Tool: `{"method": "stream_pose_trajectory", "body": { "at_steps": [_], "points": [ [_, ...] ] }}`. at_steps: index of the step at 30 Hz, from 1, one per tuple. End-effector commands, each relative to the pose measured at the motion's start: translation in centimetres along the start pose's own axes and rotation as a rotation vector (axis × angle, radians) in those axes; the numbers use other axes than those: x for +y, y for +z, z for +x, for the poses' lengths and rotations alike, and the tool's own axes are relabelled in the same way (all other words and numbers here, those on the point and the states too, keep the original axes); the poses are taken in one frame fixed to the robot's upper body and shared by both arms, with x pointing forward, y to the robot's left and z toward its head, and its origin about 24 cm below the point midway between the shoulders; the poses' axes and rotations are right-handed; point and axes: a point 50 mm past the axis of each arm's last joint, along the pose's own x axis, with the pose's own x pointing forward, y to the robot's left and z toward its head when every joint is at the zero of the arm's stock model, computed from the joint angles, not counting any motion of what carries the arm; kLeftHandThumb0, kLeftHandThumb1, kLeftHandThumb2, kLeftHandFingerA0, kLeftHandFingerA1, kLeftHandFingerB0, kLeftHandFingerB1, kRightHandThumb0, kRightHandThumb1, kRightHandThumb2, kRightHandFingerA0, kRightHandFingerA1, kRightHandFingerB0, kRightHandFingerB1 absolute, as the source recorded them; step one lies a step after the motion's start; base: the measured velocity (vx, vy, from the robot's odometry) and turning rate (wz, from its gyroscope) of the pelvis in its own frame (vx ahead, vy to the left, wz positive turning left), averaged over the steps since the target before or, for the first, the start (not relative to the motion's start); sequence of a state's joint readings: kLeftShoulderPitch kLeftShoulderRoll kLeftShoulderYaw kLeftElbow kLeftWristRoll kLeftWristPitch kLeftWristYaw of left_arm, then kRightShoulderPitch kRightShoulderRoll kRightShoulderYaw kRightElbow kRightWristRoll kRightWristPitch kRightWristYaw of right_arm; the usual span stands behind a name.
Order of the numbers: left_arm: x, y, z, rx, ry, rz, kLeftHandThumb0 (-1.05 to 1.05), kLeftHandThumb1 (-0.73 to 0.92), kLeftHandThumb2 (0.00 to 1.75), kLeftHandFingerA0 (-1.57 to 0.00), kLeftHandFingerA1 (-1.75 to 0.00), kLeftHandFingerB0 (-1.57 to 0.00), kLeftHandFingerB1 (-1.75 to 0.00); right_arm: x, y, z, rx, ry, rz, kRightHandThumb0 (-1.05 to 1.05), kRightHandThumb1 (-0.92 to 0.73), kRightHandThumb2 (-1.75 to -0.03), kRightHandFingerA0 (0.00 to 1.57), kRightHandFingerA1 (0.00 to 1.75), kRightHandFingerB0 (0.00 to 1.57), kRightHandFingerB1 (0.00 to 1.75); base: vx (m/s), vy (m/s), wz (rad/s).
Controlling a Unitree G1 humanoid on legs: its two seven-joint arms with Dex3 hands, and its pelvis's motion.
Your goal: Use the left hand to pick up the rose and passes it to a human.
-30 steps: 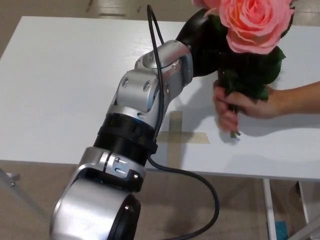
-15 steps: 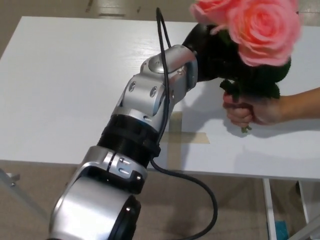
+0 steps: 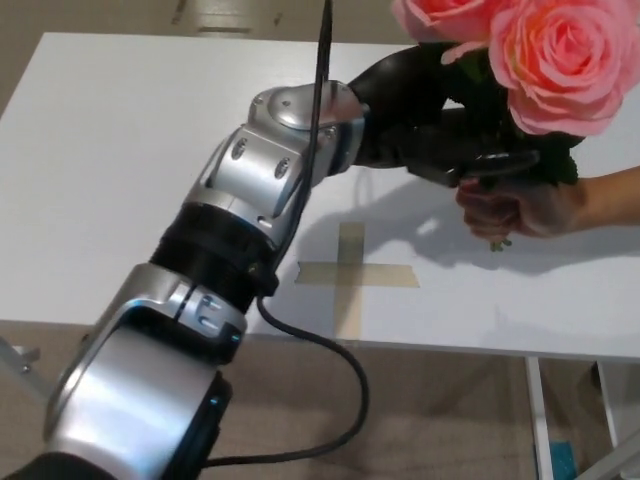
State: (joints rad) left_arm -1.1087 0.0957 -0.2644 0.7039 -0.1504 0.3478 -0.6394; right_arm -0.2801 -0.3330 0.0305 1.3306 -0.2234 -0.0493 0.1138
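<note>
Left hand (image 3: 440,130) has spread its fingers (image 3: 500,160) off rose (image 3: 560,60).

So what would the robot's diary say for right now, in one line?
step: handover | left hand: at rose leaves, grip unclear | person's hand: closed on stem | right hand: not in view | table: tape cross

A single head view looks steeply down from close above the left arm (image 3: 250,210), toward the table's (image 3: 120,180) far edge; perhaps tilted slightly.
</note>
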Motion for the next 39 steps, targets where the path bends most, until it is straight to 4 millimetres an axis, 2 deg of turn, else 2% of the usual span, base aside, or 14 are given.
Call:
{"method": "stream_pose_trajectory", "body": {
  "at_steps": [1, 11, 16, 17, 19, 21, 24, 26, 27, 30, 33, 34, 35, 39],
  "points": [
    [1.4, -1.2, -1.8, 0.066, -0.034, 0.101, -0.76, 0.44, 0.56, 0.0, 0.0, 0.0, -0.03, 0.3, -0.7, -0.1, 0.025, 0.012, 0.002, -0.41, -0.65, -0.6, 0.66, 0.46, 0.56, 0.41, 0.0, 0.0, 0.0],
    [5.6, -1.4, -8.2, 0.01, 0.092, 0.07, -0.78, 0.42, 0.59, 0.0, 0.0, 0.0, -0.07, 0.3, -0.8, -0.1, 0.027, 0.017, -0.004, -0.41, -0.65, -0.6, 0.66, 0.46, 0.56, 0.41, 0.0, 0.0, 0.0],
    [6.0, -2.6, -11.5, -0.045, 0.112, 0.021, -0.67, 0.4, 0.78, 0.0, 0.0, 0.0, -0.12, 0.2, -1.2, -0.2, 0.037, 0.012, -0.011, -0.41, -0.65, -0.6, 0.65, 0.46, 0.55, 0.41, 0.0, 0.0, 0.0],
    [6.1, -2.8, -12.2, -0.057, 0.118, 0.025, -0.74, 0.44, 0.56, 0.0, -0.01, 0.0, -0.19, 0.1, -1.3, -0.2, 0.038, 0.011, -0.014, -0.41, -0.65, -0.6, 0.65, 0.45, 0.55, 0.41, 0.0, 0.0, 0.0],
    [6.0, -3.0, -14.0, -0.085, 0.144, 0.057, -0.69, 0.34, 0.71, 0.0, -0.04, 0.0, -0.17, -0.1, -1.2, -0.2, 0.036, 0.008, -0.02, -0.41, -0.65, -0.6, 0.64, 0.45, 0.55, 0.41, 0.0, 0.0, 0.0],
    [4.9, -3.4, -16.7, -0.121, 0.159, 0.146, -0.6, 0.35, 0.78, 0.0, -0.15, 0.0, -0.24, -0.1, -1.1, -0.2, 0.035, 0.006, -0.015, -0.41, -0.65, -0.6, 0.64, 0.45, 0.55, 0.41, 0.0, 0.0, 0.0],
    [4.6, -3.4, -17.1, -0.123, 0.161, 0.153, -0.6, 0.35, 0.78, 0.0, -0.15, 0.0, -0.24, -0.1, -1.1, -0.2, 0.036, 0.006, -0.013, -0.41, -0.65, -0.6, 0.64, 0.45, 0.55, 0.41, 0.0, 0.0, 0.0],
    [1.9, -4.3, -21.0, -0.161, 0.124, 0.207, -0.61, 0.39, 0.79, -0.07, -0.31, 0.0, -0.36, -0.4, -1.2, -0.2, 0.043, -0.002, -0.02, -0.42, -0.65, -0.6, 0.64, 0.45, 0.54, 0.41, 0.0, 0.0, 0.0],
    [1.4, -4.6, -21.5, -0.17, 0.116, 0.195, -0.68, 0.45, 0.55, -0.12, -0.26, -0.13, -0.28, -0.4, -1.2, -0.2, 0.044, -0.002, -0.021, -0.42, -0.64, -0.6, 0.64, 0.45, 0.54, 0.41, 0.0, 0.0, 0.0],
    [1.0, -4.6, -21.8, -0.173, 0.114, 0.189, -0.68, 0.45, 0.55, -0.12, -0.26, -0.13, -0.28, -0.4, -1.2, -0.2, 0.044, -0.002, -0.021, -0.42, -0.64, -0.6, 0.64, 0.45, 0.54, 0.41, 0.0, 0.0, 0.0],
    [-2.2, -5.7, -24.9, -0.171, 0.051, 0.123, -0.6, 0.44, 0.54, -0.18, -0.28, -0.21, -0.29, -0.3, -1.4, -0.2, 0.049, -0.001, -0.04, -0.42, -0.64, -0.6, 0.64, 0.45, 0.54, 0.41, 0.0, 0.0, 0.0],
    [-2.8, -6.0, -25.4, -0.17, 0.036, 0.101, -0.29, 0.18, 0.81, -0.07, -0.5, -0.07, -0.48, -0.4, -1.4, -0.2, 0.05, 0.0, -0.042, -0.42, -0.64, -0.6, 0.64, 0.45, 0.54, 0.41, 0.0, 0.0, 0.0],
    [-3.5, -6.8, -25.9, -0.164, 0.01, 0.064, -0.57, 0.42, 0.55, -0.33, -0.34, -0.3, -0.31, -0.3, -1.4, -0.2, 0.051, 0.001, -0.042, -0.42, -0.65, -0.6, 0.65, 0.45, 0.54, 0.41, 0.0, 0.0, 0.0],
    [-4.8, -9.1, -27.0, -0.129, -0.059, -0.034, -0.6, 0.38, 0.68, -0.4, -0.44, -0.31, -0.39, -0.3, -1.5, -0.2, 0.055, 0.002, -0.036, -0.42, -0.65, -0.6, 0.66, 0.46, 0.56, 0.41, 0.0, 0.0, 0.0]
  ]
}}
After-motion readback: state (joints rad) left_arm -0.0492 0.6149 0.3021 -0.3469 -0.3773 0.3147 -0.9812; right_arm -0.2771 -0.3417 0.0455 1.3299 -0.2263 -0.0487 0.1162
